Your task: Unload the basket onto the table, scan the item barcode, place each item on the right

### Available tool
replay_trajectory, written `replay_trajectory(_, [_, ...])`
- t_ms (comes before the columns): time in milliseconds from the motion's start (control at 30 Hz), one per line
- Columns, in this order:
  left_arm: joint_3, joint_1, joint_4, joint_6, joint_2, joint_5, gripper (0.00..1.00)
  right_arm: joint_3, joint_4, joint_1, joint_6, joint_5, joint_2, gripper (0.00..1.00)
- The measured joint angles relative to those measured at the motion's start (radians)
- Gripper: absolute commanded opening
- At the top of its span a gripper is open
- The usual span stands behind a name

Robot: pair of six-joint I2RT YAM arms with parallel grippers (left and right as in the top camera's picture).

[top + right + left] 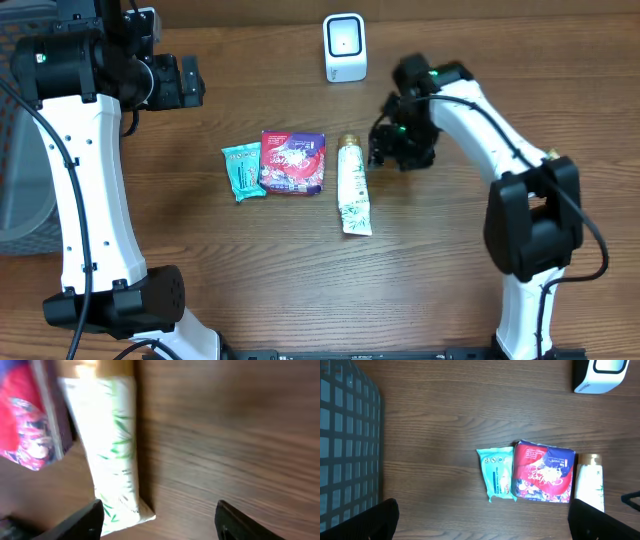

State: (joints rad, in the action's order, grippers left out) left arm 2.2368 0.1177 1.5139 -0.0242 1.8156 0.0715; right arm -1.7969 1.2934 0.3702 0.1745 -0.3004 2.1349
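Three items lie in a row mid-table: a teal packet (243, 170) (497, 472), a red and purple packet (293, 162) (543, 472) and a white tube (352, 188) (590, 482) with a gold cap and green leaf print. The white scanner (345, 47) (600, 375) stands at the far edge. My right gripper (385, 140) (160, 525) hovers just right of the tube's cap end, open and holding nothing. In the right wrist view the tube (112, 460) lies flat by the left finger. My left gripper (185, 82) (480, 527) is open, high at the far left.
A dark mesh basket (345, 445) (20, 200) stands on the table's left side. Bare wood lies just to the right of the tube and along the near edge.
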Motion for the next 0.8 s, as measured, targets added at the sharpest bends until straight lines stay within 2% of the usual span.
replay_trajectory(233, [0.000,0.000,0.000,0.000,0.000,0.000,0.99,-0.047,0.010,0.263,0.089,0.351,-0.023,0.77])
replay_trajectory(367, [0.000,0.000,0.000,0.000,0.000,0.000,1.00,-0.009,-0.038,0.382,0.134,0.457,-0.023,0.77])
replay_trajectory(567, [0.000,0.000,0.000,0.000,0.000,0.000,0.99,0.116,-0.121,0.430,0.169,0.526,-0.023,0.79])
replay_trajectory(800, [0.000,0.000,0.000,0.000,0.000,0.000,1.00,0.165,-0.171,0.465,0.195,0.622,-0.023,0.87])
